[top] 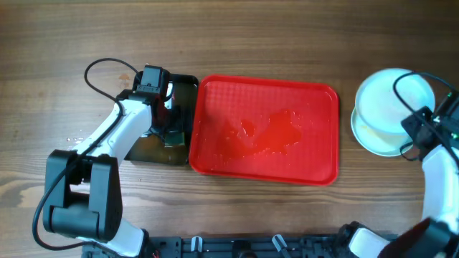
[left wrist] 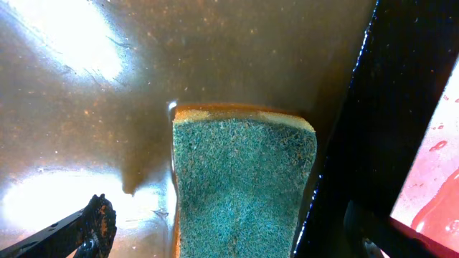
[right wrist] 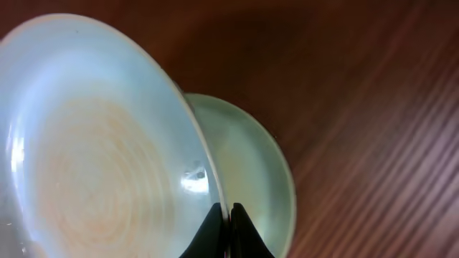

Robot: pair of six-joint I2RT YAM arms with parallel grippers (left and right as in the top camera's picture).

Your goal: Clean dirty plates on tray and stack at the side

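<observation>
Looking from overhead, you had the red tray (top: 215, 93) lying flat in the middle of the table (top: 287, 36), its long axis running left to right across the view. No plate sat on it; only a wet, glossy film spread over its middle.

The plates were off to the right of the tray, well apart from it, on the bare wood. Your right gripper (right wrist: 231, 215) was closed tight on the near rim of the top plate (right wrist: 107, 143), which was tilted, with its hollow facing the wrist camera and a faint orange ring pattern at its centre. Under it lay a lower plate (right wrist: 251, 172), flat on the table and partly covered by the tilted one. Only these two could be made out.

On the tray's left edge, just beside it, stood a smaller black tray (top: 188, 82) holding brownish water. Your left arm reached over it. In that water lay a sponge (left wrist: 244, 186), green scrub side up with a yellow edge showing at the far end. Your left gripper (left wrist: 229, 233) was spread wide on either side of the sponge, gripping nothing, one finger low on the left and the other by the black tray's wall.
</observation>
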